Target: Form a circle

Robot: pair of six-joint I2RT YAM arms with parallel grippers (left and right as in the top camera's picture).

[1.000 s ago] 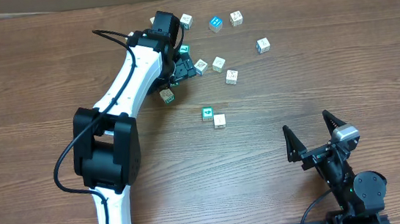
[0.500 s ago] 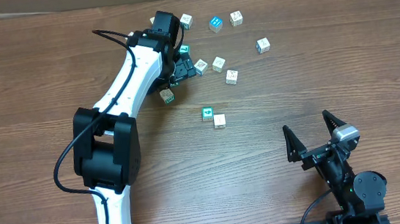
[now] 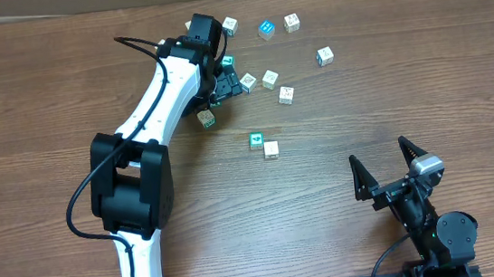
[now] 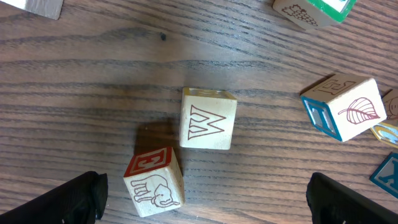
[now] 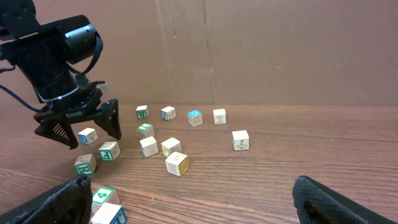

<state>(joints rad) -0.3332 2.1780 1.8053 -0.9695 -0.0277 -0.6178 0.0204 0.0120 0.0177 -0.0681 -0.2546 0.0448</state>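
So, from overhead, the cubes [image 3: 269,79] lie loose on the table [image 3: 44,103] around 12 to 1 o'clock, a ragged scatter with no ring to it. Fourteen show or partly show here, three with plainly teal tops and the rest pale. The left gripper [image 3: 221,83] hangs over the scatter's 9 o'clock edge and hides what is under it. The right gripper [image 3: 376,150] sits well apart at 5 o'clock, fingers spread with nothing between them. In the left wrist view the fingers stand at 7 and 5 o'clock of the frame, spread wide and touching nothing. Between them lie the W cube [image 4: 208,118] and, just beside its 7 o'clock corner, the elephant cube [image 4: 153,182]. A leaf cube [image 4: 348,102] lies at 3 o'clock, and parts of about four more show at the edges. In the right wrist view its own fingers gape at the bottom corners. The left gripper, at 9 o'clock, straddles one cube with another just beside it, and fourteen cubes count here in all. My reading is that this is an early step, choosing a cube to shift. The next move calls for dropping onto one cube alone, likely W or elephant, closing squarely without nudging its neighbour, then carrying it out to a ring's rim
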